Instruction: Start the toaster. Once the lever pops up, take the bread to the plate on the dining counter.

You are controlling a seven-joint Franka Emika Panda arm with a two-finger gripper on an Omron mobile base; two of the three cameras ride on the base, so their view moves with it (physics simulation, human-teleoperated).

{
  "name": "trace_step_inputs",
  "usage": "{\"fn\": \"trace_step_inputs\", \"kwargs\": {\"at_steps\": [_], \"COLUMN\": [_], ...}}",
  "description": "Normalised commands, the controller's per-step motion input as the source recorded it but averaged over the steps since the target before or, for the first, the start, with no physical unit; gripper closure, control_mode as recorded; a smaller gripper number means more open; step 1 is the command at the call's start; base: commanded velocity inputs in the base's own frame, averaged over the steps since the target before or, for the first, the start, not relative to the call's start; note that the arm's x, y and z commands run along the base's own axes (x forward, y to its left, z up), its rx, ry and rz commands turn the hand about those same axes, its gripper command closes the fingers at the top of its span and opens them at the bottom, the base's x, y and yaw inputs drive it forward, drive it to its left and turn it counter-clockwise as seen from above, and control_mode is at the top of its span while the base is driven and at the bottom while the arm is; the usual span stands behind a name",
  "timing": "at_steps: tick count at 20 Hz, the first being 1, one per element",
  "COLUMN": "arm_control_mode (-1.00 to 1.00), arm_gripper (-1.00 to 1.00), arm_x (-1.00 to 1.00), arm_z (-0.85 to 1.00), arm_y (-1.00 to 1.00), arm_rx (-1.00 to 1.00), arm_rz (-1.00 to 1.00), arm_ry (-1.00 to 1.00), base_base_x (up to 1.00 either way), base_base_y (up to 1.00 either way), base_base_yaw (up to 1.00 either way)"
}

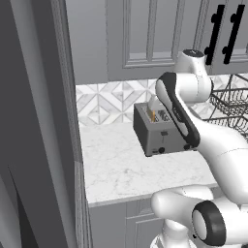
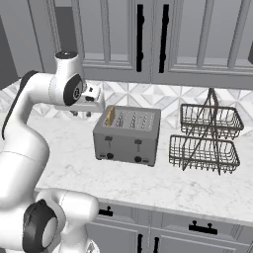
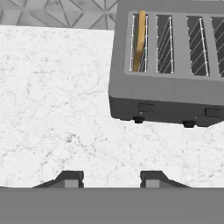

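Observation:
The dark grey toaster (image 2: 127, 136) stands on the marble counter near the tiled wall. A slice of bread (image 2: 110, 116) stands in its leftmost slot, its top edge poking above the toaster. The small black lever (image 2: 108, 139) sits on the front face below that slot. My gripper (image 2: 81, 113) hangs above the counter to the left of the toaster, apart from it. In the hand view the gripper (image 3: 110, 180) is open with nothing between its fingers. Ahead of it are the toaster (image 3: 166, 87), the bread (image 3: 139, 41) and the lever (image 3: 145, 107).
A two-tier wire basket rack (image 2: 205, 138) stands right of the toaster. Grey wall cabinets (image 2: 148, 39) hang over the counter. A tall grey panel (image 1: 43, 121) bounds the counter on the left. Bare marble (image 3: 57, 96) lies left of and in front of the toaster.

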Motion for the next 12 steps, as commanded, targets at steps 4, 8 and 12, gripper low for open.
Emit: {"fn": "trace_step_inputs", "kwargs": {"at_steps": [4,8,12], "arm_control_mode": [-1.00,-1.00,-1.00], "arm_gripper": [-1.00,-1.00,-1.00], "arm_x": [-0.13,-0.35,-0.19], "arm_z": [-0.11,-0.48,-0.58], "arm_y": [-0.01,-0.27,-0.46], "arm_rx": [0.00,0.00,0.00], "arm_rz": [0.00,0.00,0.00], "arm_ry": [0.00,-0.04,-0.08], "base_base_x": [0.00,0.00,0.00], "base_base_y": [0.00,0.00,0.00], "base_base_yaw": [0.00,0.00,0.00]}}
